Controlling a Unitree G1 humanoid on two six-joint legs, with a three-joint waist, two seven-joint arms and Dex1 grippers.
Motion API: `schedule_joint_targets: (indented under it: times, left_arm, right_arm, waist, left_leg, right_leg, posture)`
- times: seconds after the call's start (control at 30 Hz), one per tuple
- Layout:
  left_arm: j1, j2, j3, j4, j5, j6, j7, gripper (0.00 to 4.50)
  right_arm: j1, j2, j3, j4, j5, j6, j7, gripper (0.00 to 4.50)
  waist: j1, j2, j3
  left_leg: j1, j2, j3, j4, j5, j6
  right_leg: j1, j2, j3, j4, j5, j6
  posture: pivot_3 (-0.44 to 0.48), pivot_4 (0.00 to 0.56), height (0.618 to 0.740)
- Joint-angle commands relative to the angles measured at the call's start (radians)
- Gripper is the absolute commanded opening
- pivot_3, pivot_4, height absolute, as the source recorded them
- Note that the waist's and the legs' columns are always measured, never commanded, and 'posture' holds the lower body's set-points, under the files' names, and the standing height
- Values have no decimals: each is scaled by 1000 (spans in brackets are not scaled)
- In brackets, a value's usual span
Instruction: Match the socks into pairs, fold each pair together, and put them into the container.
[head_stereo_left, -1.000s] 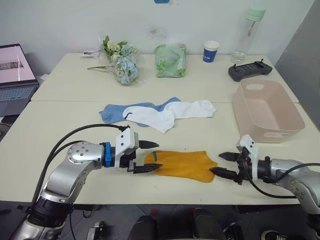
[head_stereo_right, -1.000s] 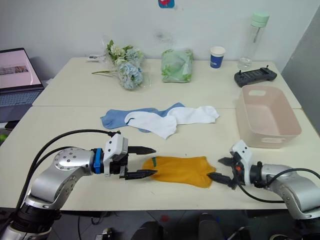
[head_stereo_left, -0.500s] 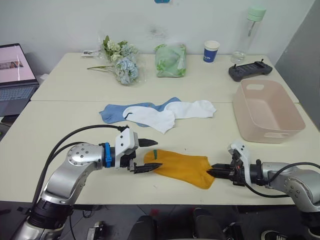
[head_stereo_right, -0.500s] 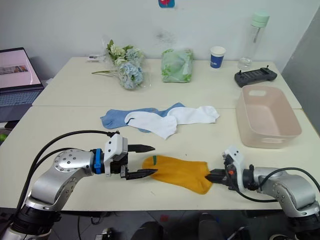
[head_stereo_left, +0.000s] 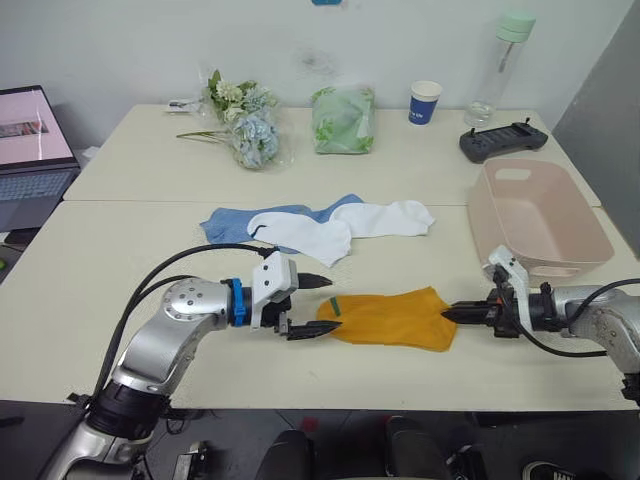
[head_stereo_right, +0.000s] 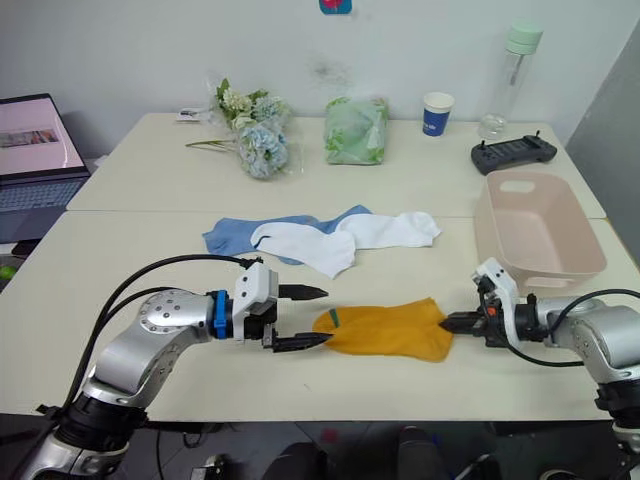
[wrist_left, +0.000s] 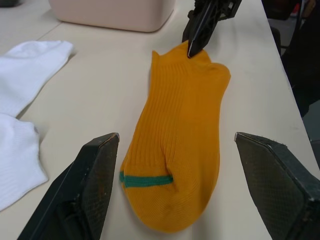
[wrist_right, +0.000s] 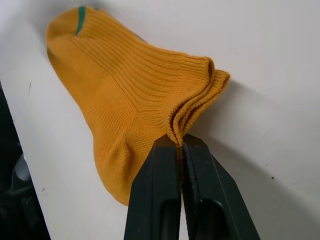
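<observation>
So rn we've got the yellow socks (head_stereo_right: 385, 330) lying flat near the front edge of the table (head_stereo_right: 120, 250), stacked one on the other afaict (right wrist view shows a few ribbed cuff layers bunched together, so prob both of the pair). Our right gripper (wrist_right: 180, 150) is pinched tight on the cuff edge, fingers pressed together w/ the fabric between them. Left gripper (head_stereo_right: 305, 317) sits at the toe end w/ the green stripe, fingers spread wide, one each side of the toe, not touching it as far as we can see. Handling-wise: super light, totally floppy, ribbed knit so it grips ok, nothing fragile. Downside is it sags and bunches the second you lift it, and a pinch on just one layer would prob peel the pair apart. We'd say best hold is through all cuff layers on the right, and across the full toe thickness on the left, then fold toe to cuff. The white socks (head_stereo_right: 345, 240) and blue socks (head_stereo_right: 235, 235) are in an overlapping heap further back mid-table, and the pink bin (head_stereo_right: 540, 235) is to the right, close to the right arm, looks empty.
</observation>
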Motion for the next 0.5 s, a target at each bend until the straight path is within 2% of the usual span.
schedule_joint_targets:
  times: [0.03, 0.17, 0.4, 0.5]
  left_arm:
    - [-54, -54, -51, 48, 31, -44, -10, 3483]
    - [-100, -113, -98, 124, 67, -70, -15, 2394]
    - [-132, -157, -176, 218, 137, -91, -38, 163]
    - [-152, -207, -202, 295, 182, -120, -5, 50]
  right_arm:
    - [-49, -24, 21, 38, -32, -48, 71, 0]
    - [-89, -24, 46, 101, -70, -82, 120, 0]
    - [-116, -18, 53, 133, -99, -98, 162, 0]
    - [-120, -16, 45, 121, -93, -81, 167, 0]
  waist:
    - [0, 0, 0]
    - [-1, 0, 0]
    - [0, 0, 0]
    - [0, 0, 0]
  left_leg:
    - [0, 0, 0, 0, 0, 0]
    - [0, 0, 0, 0, 0, 0]
    - [0, 0, 0, 0, 2, -3]
    - [0, 0, 0, 0, 2, -3]
  right_leg:
    - [0, 0, 0, 0, 0, 0]
    - [0, 0, 0, 0, 0, 0]
    - [0, 0, 0, 0, 0, 0]
    - [0, 0, 0, 0, 0, 0]
  posture:
    - [0, 150, 740]
    - [0, 150, 740]
    - [0, 150, 740]
    - [0, 150, 740]
